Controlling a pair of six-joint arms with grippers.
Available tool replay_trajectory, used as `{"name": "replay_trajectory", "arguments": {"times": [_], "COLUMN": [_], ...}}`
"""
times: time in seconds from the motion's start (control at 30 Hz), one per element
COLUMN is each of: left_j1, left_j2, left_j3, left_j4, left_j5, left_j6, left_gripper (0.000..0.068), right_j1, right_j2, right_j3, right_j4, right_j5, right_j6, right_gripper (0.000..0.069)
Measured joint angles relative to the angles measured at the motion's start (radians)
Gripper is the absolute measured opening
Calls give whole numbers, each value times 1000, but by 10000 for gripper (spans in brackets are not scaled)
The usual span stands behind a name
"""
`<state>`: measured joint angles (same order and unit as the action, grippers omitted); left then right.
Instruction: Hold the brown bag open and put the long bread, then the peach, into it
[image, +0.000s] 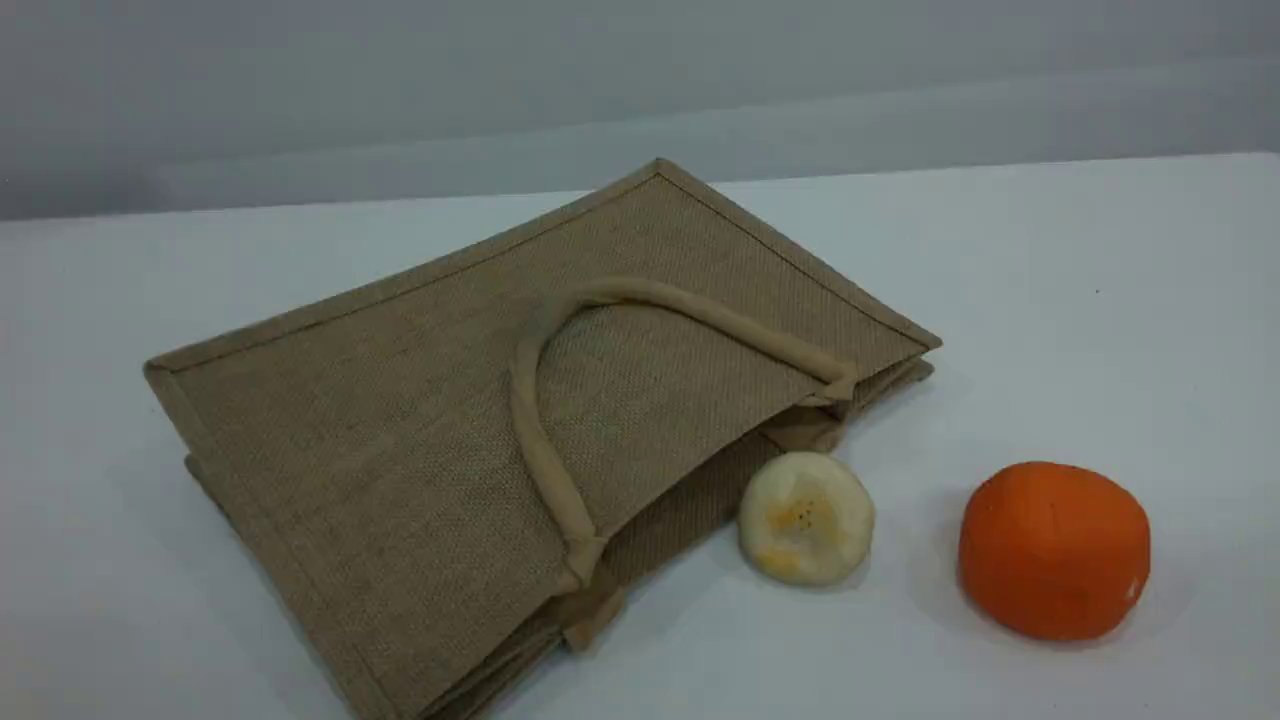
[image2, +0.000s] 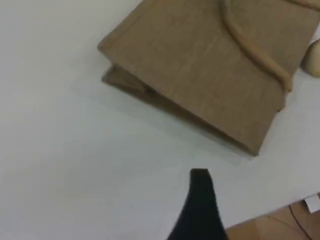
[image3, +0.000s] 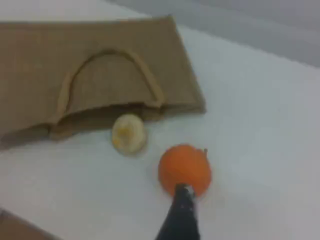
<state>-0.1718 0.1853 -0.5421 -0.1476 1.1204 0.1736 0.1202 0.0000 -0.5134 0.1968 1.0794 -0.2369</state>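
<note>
Brown bag (image: 400, 450) flat, open table (image: 100, 600) beyond its left edge; left end effector (image2: 201, 181), right end effector (image3: 183, 192) apart.

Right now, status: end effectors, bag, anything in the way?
Left end effector open, right end effector open, nothing held. Brown bag lying flat, unheld. Banana slice at its mouth; bread, peach unseen.

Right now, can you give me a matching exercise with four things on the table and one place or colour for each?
1 brown bag
2 banana slice
3 orange ball
4 bag handle

A farthest right
B lying flat
C pale, by the bag's mouth
D beige loop on the bag's top

Pairs: 1-B, 2-C, 3-A, 4-D.
</note>
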Motion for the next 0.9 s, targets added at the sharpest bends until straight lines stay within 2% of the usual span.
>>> {"name": "replay_trajectory", "arguments": {"times": [0.2, 0.9], "left_j1": [0, 0], "left_j2": [1, 1], "left_j3": [35, 34], "left_j4": [18, 18], "left_j5": [-41, -33], "left_j6": [-8, -8], "left_gripper": [517, 517], "right_j1": [0, 0], "right_j2": [0, 0], "right_j3": [3, 3], "right_j4": [-22, -22], "right_j5": [-3, -3], "right_j6": [24, 24], "right_gripper": [575, 575]}}
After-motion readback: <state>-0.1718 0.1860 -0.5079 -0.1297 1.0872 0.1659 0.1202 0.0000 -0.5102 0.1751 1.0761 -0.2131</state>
